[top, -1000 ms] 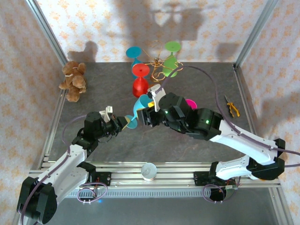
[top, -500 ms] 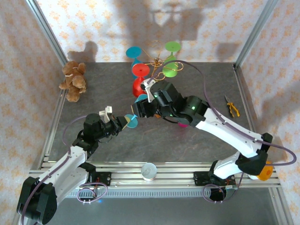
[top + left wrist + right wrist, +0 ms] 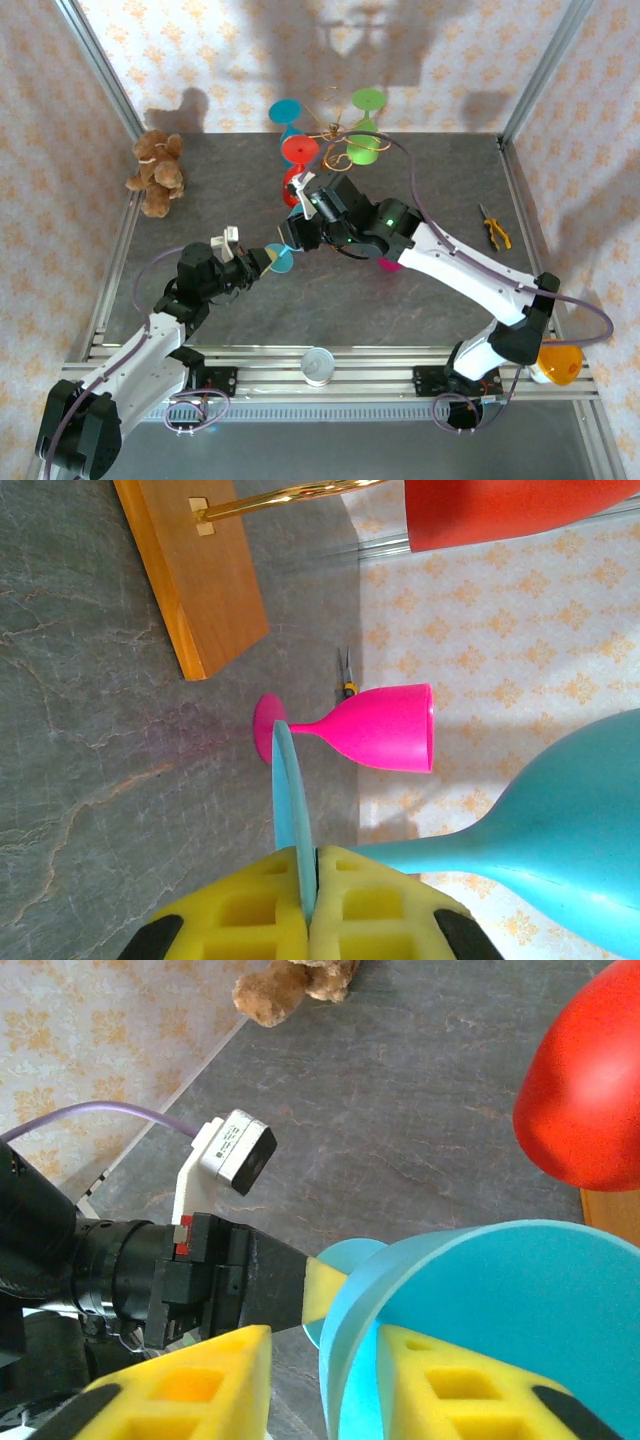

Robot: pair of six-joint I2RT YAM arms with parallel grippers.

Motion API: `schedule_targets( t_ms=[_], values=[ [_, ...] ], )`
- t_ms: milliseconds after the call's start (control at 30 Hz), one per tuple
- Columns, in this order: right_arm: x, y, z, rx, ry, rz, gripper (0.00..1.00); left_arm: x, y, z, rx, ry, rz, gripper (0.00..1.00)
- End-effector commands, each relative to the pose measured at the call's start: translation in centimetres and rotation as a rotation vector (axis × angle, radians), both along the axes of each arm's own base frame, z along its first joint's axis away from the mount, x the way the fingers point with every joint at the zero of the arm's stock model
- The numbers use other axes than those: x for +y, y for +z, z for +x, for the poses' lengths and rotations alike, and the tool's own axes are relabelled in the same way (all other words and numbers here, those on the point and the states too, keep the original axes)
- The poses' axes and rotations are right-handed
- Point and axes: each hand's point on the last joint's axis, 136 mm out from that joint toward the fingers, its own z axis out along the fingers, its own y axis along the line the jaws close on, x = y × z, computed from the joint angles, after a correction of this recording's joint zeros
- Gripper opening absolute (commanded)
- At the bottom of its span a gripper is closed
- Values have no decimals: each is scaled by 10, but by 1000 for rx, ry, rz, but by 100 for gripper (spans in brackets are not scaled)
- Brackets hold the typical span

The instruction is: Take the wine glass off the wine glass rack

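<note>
On the near side of the rack [image 3: 333, 131], apart from its wire arms, the blue glass [image 3: 500, 1290] hangs above the table [image 3: 200, 215] between two pincers. Left pincer [image 3: 308, 885]: pads shut flat on the thin foot disc, seen edge-on. Right pincer [image 3: 325, 1365]: half closed astride the bowl's rim, one pad inside the bowl against the wall, the other outside with a gap beside it. This is not yet a grip.

Hazards, as judged.
(a) If the left pincer lets go before the outer pad meets the wall, nothing holds the glass and it drops to the table in front of the rack.
(b) Both arms act on one rigid glass. Any pull by the right arm off the stem's line would twist the foot in the left pads or strain the stem.
(c) A hold on the rim alone takes a thin, smooth wall, with the stem and foot hanging beyond it. The glass may pivot or slip once carried.
(d) The red glass [image 3: 590, 1100] on the rack sits just beside the blue bowl. The pink glass [image 3: 380, 728] stands on the table at the rack's near right, partly beneath the right arm. A wide swing could knock either.

Orientation. The long axis runs foot to mouth and appears to stand nearly upright. The foot is at the lower end, and the mouth is at the upper end, facing the right pincer.
</note>
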Motion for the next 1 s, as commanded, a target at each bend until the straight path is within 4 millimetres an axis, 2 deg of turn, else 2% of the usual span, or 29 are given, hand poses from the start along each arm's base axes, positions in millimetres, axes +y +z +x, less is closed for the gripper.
schedule_targets(
  t_ms=[0,167,233,367,433,633,833,967],
  values=[
    [0,6,1,-5,10,-4,24,1,14,4,-64,12,-10,0],
    [-1,4,0,-4,14,-12,0,2,14,4,-61,18,-13,0],
    [-2,4,-1,-2,17,-12,0,2,15,5,-60,20,-13,11],
    [-3,-2,-1,5,10,-20,0,3,18,5,-64,26,-17,26],
    [-4,-5,-1,8,3,-25,0,3,18,6,-62,30,-18,37],
    [-13,-16,5,5,-57,-52,0,5,11,4,-35,38,-2,57],
    [-35,-43,12,13,-164,-137,0,15,-5,0,7,71,84,61],
    [-53,-62,15,15,-234,-201,0,22,-7,-2,9,85,157,61]
  ],
)
